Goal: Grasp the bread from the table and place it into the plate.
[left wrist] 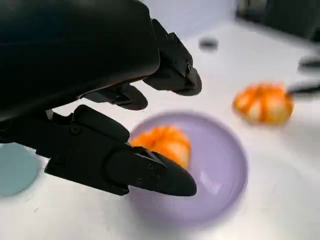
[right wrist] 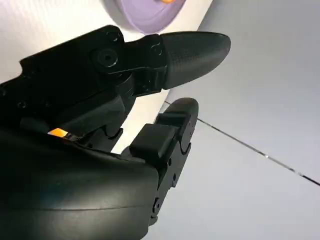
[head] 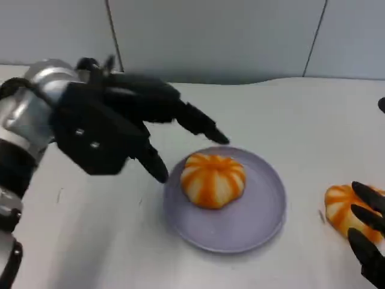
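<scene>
Spread and holding nothing, my left robot hand hovers just beside the plate, where one bread lies. My right robot hand, fingers apart, hovers close to a second bread on the table.

Head view overhead, wrist views close; all share plate.

Light is bright and even, shadows are soft; the left hand and the plate look blurred.

No text, label, brand, number or sign can be read on anything in these views.
</scene>
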`<control>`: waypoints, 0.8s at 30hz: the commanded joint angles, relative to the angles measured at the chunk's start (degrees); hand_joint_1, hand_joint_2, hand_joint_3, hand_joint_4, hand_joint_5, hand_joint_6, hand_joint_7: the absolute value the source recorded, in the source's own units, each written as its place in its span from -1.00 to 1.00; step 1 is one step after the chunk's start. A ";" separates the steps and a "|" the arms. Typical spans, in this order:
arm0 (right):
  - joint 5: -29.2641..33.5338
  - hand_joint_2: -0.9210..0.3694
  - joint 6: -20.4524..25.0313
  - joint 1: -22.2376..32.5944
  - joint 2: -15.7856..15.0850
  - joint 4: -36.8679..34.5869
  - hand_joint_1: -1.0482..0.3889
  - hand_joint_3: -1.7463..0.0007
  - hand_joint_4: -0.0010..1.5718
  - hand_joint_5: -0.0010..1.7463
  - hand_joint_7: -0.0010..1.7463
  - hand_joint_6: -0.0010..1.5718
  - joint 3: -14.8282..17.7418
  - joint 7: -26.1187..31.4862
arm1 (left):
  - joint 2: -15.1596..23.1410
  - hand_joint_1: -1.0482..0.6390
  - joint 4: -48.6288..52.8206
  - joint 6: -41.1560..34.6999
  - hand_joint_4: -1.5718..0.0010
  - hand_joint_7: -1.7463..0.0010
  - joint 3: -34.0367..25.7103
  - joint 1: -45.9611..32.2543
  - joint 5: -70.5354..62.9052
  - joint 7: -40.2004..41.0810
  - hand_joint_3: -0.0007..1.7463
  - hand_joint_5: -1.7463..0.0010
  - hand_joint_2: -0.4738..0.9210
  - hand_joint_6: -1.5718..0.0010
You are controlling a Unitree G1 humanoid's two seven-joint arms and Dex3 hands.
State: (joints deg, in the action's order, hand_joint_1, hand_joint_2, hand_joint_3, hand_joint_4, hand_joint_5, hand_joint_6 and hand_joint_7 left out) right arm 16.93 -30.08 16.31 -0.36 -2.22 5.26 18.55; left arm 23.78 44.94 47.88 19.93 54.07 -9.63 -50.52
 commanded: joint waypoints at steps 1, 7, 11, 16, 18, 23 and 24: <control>-0.72 -1.00 -0.56 -0.15 -0.38 -0.60 -0.01 0.67 0.28 -1.00 -1.00 0.12 0.23 0.01 | 0.64 -0.49 3.64 -1.63 0.19 0.85 -7.30 -6.46 9.35 0.10 -0.79 0.73 1.00 0.25; -1.61 -1.00 -0.69 -0.19 -0.86 -1.11 -0.02 0.67 0.29 -0.99 -1.00 0.12 0.60 -0.50 | 0.68 -0.42 -1.27 -11.42 0.48 0.81 -13.40 -16.65 15.35 1.32 -0.82 -0.16 1.00 0.17; -1.38 -1.00 -0.49 0.54 -0.96 -0.89 -0.03 0.68 0.27 -1.00 -1.00 0.12 0.60 -0.65 | -1.93 -0.35 -9.65 -22.19 0.47 -0.18 -18.20 -26.01 21.15 5.12 -0.89 -0.71 1.00 0.40; -2.79 -1.00 -1.47 0.95 -1.95 -1.79 -0.02 0.66 0.26 -1.00 -1.00 0.12 0.71 -2.56 | -3.75 -0.29 -18.02 -30.03 0.31 -0.88 -21.58 -35.07 22.63 11.33 -0.94 -0.99 1.00 0.50; -3.21 -1.00 -1.34 0.95 -1.96 -1.85 -0.02 0.66 0.26 -1.00 -1.00 0.12 0.67 -3.02 | -4.46 -0.26 -20.47 -33.43 0.28 -0.95 -22.54 -37.75 23.21 13.02 -0.95 -1.00 1.00 0.50; -2.83 -1.00 -0.55 0.82 -1.97 -1.48 -0.02 0.66 0.26 -1.00 -1.00 0.12 0.59 -3.58 | -6.36 -0.27 -26.08 -44.76 0.19 -1.00 -24.69 -43.75 24.72 18.33 -0.98 -1.00 0.97 0.38; -2.84 -1.00 -0.62 0.80 -1.90 -1.44 -0.01 0.67 0.27 -1.00 -0.99 0.13 0.53 -3.62 | -6.45 -0.27 -26.92 -47.23 0.14 -1.00 -25.03 -44.59 25.05 18.91 -0.99 -1.00 0.97 0.34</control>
State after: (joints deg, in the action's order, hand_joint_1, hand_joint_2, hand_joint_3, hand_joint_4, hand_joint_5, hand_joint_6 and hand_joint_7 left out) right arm 14.52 -30.76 17.10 -1.60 -3.87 5.55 15.22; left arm 17.18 20.40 5.83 -3.78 11.67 14.11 -33.71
